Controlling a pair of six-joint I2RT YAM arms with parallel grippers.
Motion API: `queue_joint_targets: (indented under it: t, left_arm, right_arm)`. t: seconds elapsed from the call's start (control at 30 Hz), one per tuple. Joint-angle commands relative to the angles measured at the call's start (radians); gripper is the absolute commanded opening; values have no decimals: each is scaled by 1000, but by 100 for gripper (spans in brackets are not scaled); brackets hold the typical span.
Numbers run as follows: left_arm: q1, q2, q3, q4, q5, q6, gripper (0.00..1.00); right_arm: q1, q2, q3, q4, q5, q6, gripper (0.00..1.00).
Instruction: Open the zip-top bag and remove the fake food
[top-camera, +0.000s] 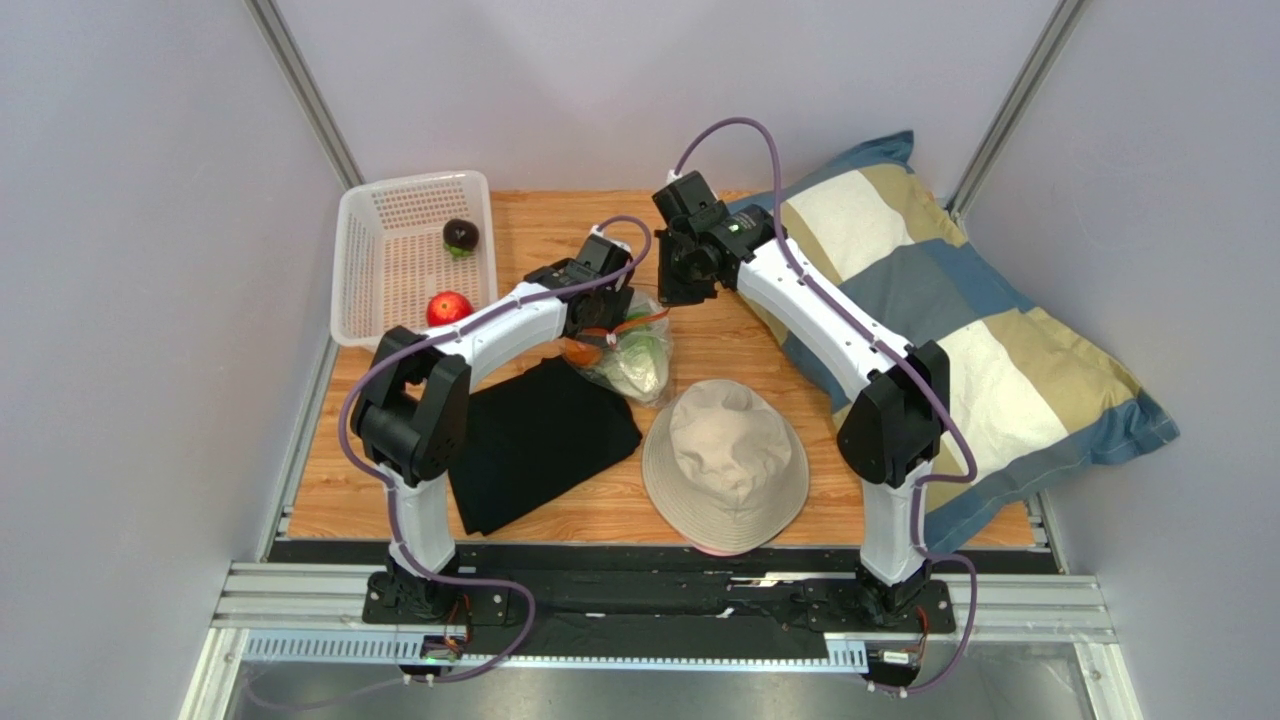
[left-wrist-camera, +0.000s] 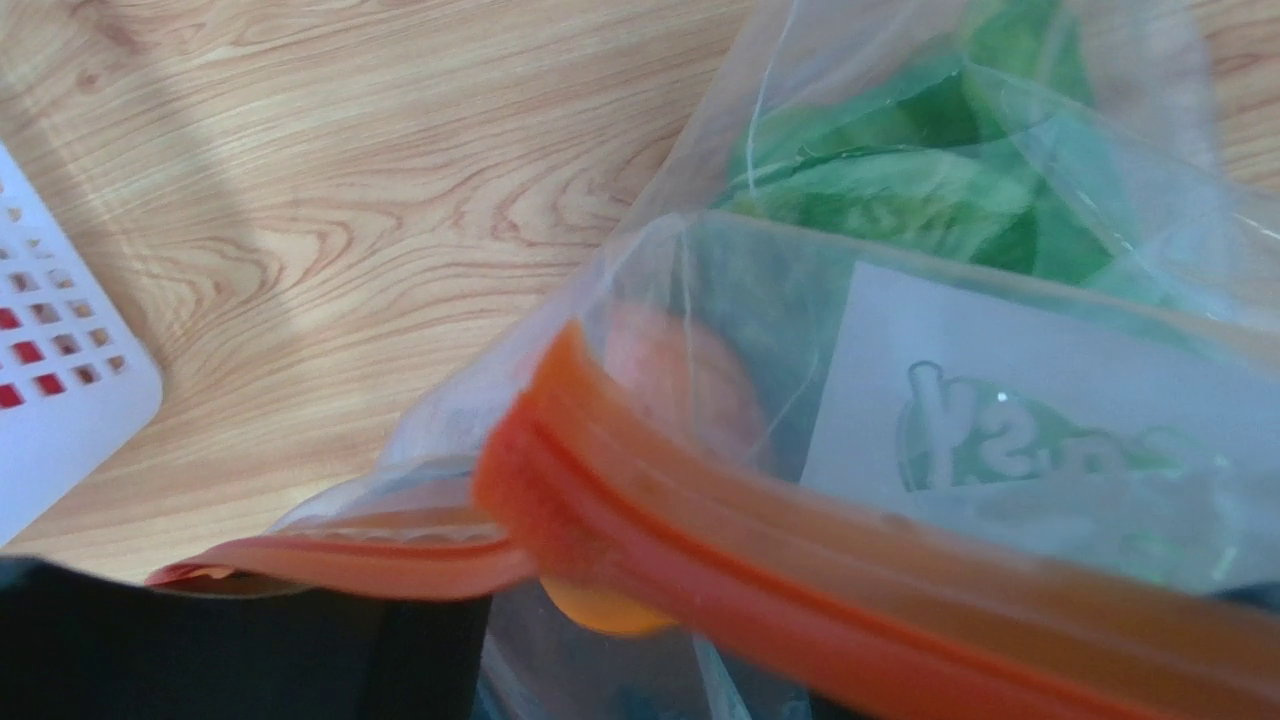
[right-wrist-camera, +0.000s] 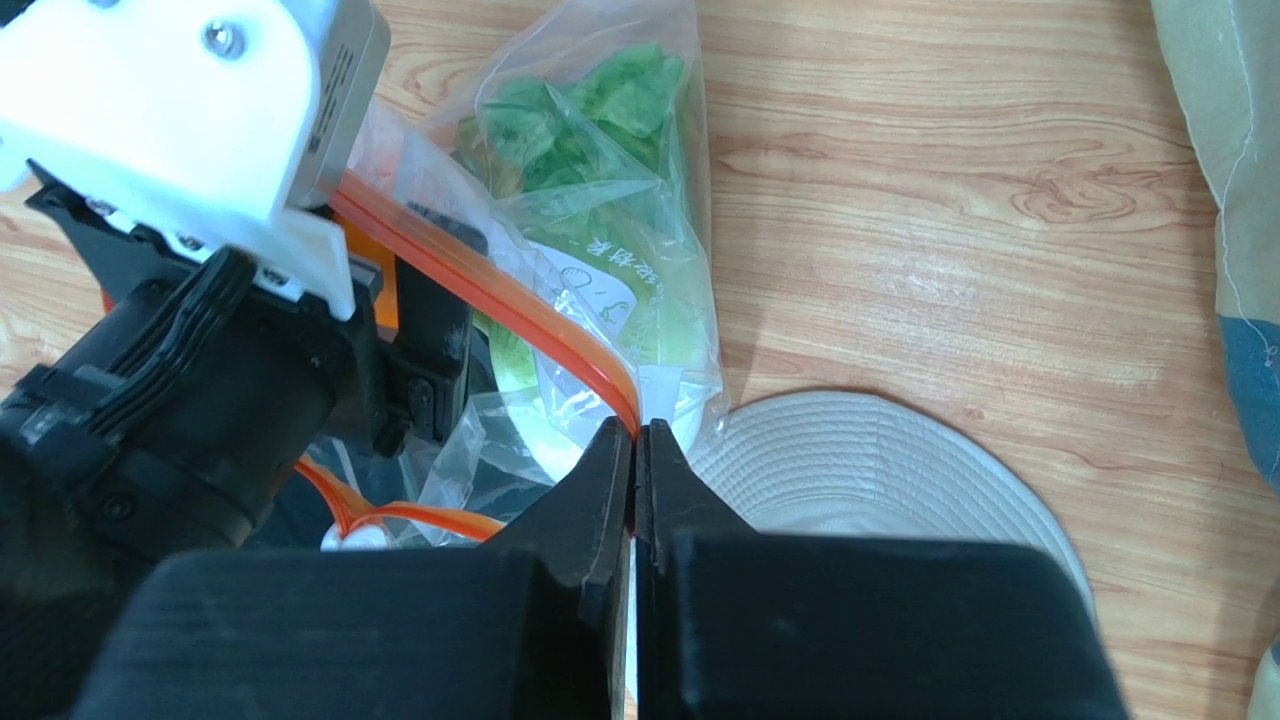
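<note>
Right pincer pinches zip-top bag; left pincer open; white label, green print illegible.

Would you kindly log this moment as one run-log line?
right tool: shut on bag zip edge | left tool: at bag mouth | in bag: cabbage, orange | in basket: apple, dark fruit

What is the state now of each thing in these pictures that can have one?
zip-top bag: open, zip strips parted.
right claw: shut on the bag's edge.
left claw: at the bag's mouth; open.
cabbage: inside the bag.
orange fruit: inside the bag, near its mouth.
red apple: out, in the basket.
dark fruit: out, in the basket.
hat: lying brim down.
black cloth: spread flat.
</note>
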Motion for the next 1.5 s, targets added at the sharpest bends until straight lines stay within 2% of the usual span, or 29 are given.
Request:
queue_joint_targets:
  t: [0.0, 0.1, 0.13, 0.2, 0.23, 0.27, 0.4, 0.47, 0.67, 0.77, 0.87, 0.9, 1.0, 1.07, 1.23, 1.3, 1.47]
  left_arm:
    - [3, 40, -14, 44, -7, -10, 64]
    - [3, 53, -11, 52, 12, -2, 46]
    - [4, 48, -5, 38, 13, -2, 30]
    - [4, 15, 18, 12, 36, -5, 18]
    - [4, 1, 28, -26, 51, -10, 4]
    - [3, -19, 42, -47, 71, -16, 0]
    - [7, -129, 140, -164, 315, -37, 0]
    - [22, -160, 153, -163, 442, -65, 0]
    - [90, -234, 130, -88, 668, -83, 0]
    - [127, -274, 79, 15, 792, -88, 0]
    - [180, -323, 38, 121, 844, -143, 0]
    - [203, -356, 0, 208, 851, -168, 0]
    - [300, -400, -53, 335, 831, -275, 0]
    - [379, -391, -51, 353, 791, -322, 0]
    - [516, -300, 31, 246, 644, -369, 0]
    - [574, -224, 108, 130, 540, -378, 0]
    - [644, -40, 240, 22, 419, -344, 0]
  right_arm:
    - [1, 4, -14, 13, 20, -5, 0]
    - [3, 4, -23, 13, 26, -16, 0]
    - [3, 1, -26, 11, 35, -19, 0]
    - [3, -6, -40, 13, 44, -27, 0]
    - [1, -12, -45, 13, 61, -36, 0]
    - [3, -15, -49, 13, 70, -43, 0]
    - [1, -29, -53, 13, 109, -59, 0]
    - [0, -30, -39, 13, 118, -63, 0]
    - [-19, -27, 15, 2, 126, -70, 0]
    - [-39, -30, 33, 0, 117, -65, 0]
    - [-46, -36, 42, -1, 116, -71, 0]
    - [-48, -36, 46, -1, 115, -76, 0]
    - [-52, -36, 52, -6, 95, -74, 0]
    - [-49, -35, 58, -13, 80, -68, 0]
    - [-51, -32, 72, -24, 35, -53, 0]
    - [-52, -26, 75, -27, 18, -50, 0]
    - [-56, -27, 70, -32, 18, -56, 0]
